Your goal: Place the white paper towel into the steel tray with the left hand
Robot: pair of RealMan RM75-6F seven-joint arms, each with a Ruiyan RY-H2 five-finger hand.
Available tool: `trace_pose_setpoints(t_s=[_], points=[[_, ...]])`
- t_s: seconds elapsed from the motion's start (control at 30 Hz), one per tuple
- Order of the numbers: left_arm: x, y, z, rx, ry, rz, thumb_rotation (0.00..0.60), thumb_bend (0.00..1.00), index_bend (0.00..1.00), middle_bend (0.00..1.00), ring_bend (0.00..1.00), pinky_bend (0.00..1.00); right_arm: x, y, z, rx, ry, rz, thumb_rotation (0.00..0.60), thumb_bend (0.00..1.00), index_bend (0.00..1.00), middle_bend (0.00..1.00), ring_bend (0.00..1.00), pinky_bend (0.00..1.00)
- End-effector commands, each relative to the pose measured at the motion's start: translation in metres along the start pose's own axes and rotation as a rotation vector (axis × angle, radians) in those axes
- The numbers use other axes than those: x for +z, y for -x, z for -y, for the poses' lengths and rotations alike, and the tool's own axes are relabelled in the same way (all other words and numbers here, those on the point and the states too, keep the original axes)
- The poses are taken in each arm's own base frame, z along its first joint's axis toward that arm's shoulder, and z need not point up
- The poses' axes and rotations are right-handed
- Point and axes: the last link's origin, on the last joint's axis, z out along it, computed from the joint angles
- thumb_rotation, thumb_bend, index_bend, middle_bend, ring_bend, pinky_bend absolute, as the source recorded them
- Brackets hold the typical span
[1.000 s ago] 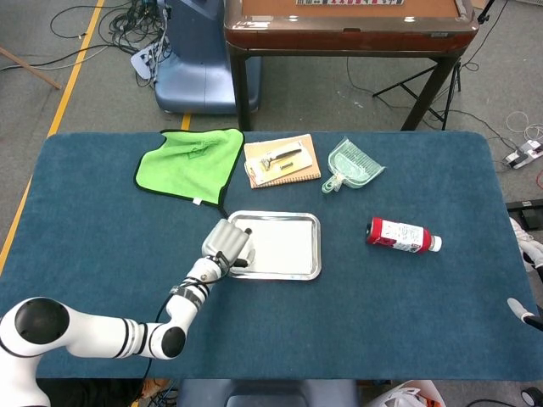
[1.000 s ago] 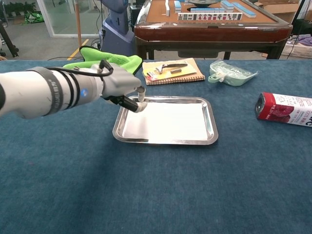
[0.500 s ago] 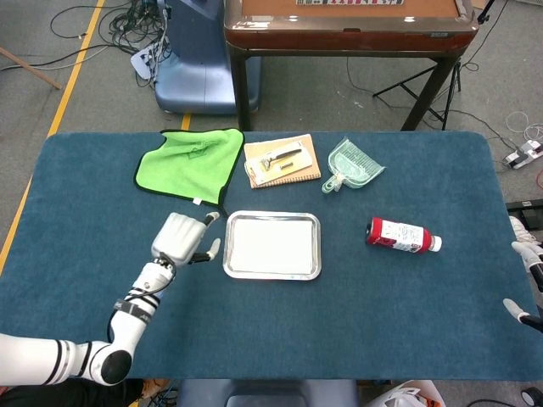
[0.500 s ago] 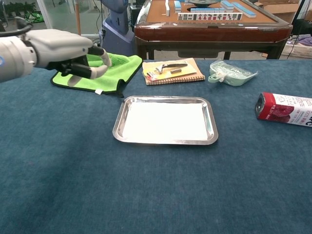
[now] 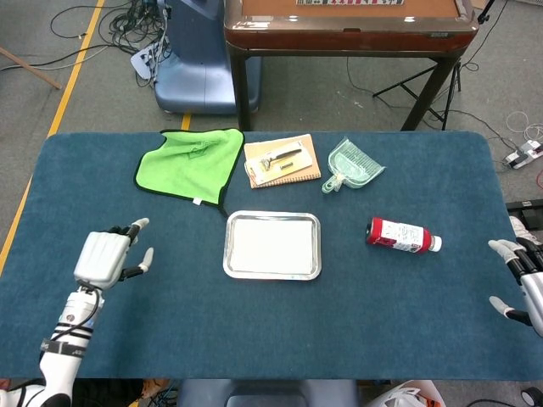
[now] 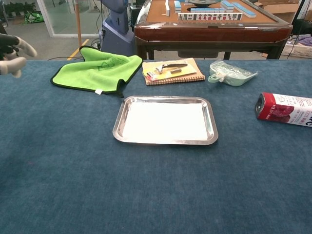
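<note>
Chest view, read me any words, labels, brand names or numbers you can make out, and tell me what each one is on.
No text here can be read.
Red bottle: its white label carries print, too blurred to read.
Packaged tool on the notebook: card has markings, too small.
Mahjong tiles on the far table: faces illegible.
Green cloth: faint embossed mark, unreadable.

White paper towel [image 5: 271,244] lies flat & unfolded inside steel tray [image 5: 315,246], covering nearly all its floor. Tray: shiny, rectangular w/ rounded corners & raised rim, sits level on blue surface [image 5: 271,322], approx. centre, long side facing the robot.
</note>
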Motion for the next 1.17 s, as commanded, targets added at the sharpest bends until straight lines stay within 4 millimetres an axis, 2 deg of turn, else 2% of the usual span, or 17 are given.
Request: trace_pose_setpoints(t_s=[0.03, 0.2, 0.5, 0.73, 1.03, 1.17], points=[[-0.02, -0.001, 0.02, -0.028, -0.049, -0.027, 0.121, 0.36, 0.2, 0.38, 0.35, 0.48, 0.005, 0.002, 0.001, -0.003, -0.018, 0.008, 0.6, 0.07, 0.19, 0.21, 0.11, 0.2], [-0.048, 0.0, 0.039, -0.049, -0.091, -0.064, 0.119, 0.35, 0.2, 0.32, 0.29, 0.38, 0.011, 0.004, 0.006, 0.003, -0.043, 0.011, 0.6, 0.06, 0.19, 0.21, 0.11, 0.2], [-0.088, 0.008, 0.055, -0.065, -0.135, -0.094, 0.119, 0.32, 0.2, 0.32, 0.29, 0.34, 0.015, 0.01, 0.014, 0.02, -0.08, 0.024, 0.6, 0.06, 0.19, 0.21, 0.11, 0.2], [-0.103, 0.011, 0.057, -0.078, -0.141, -0.106, 0.15, 0.32, 0.2, 0.31, 0.29, 0.32, 0.017, 0.009, 0.018, 0.017, -0.089, 0.027, 0.6, 0.06, 0.19, 0.21, 0.11, 0.2], [-0.109, 0.012, 0.057, -0.069, -0.138, -0.098, 0.202, 0.32, 0.2, 0.31, 0.29, 0.31, 0.017, 0.012, 0.018, 0.009, -0.08, 0.025, 0.6, 0.06, 0.19, 0.21, 0.11, 0.2], [-0.11, 0.012, 0.057, -0.063, -0.142, -0.092, 0.204, 0.32, 0.2, 0.31, 0.29, 0.31, 0.018, 0.013, 0.019, 0.007, -0.081, 0.024, 0.6, 0.06, 0.19, 0.21, 0.11, 0.2]])
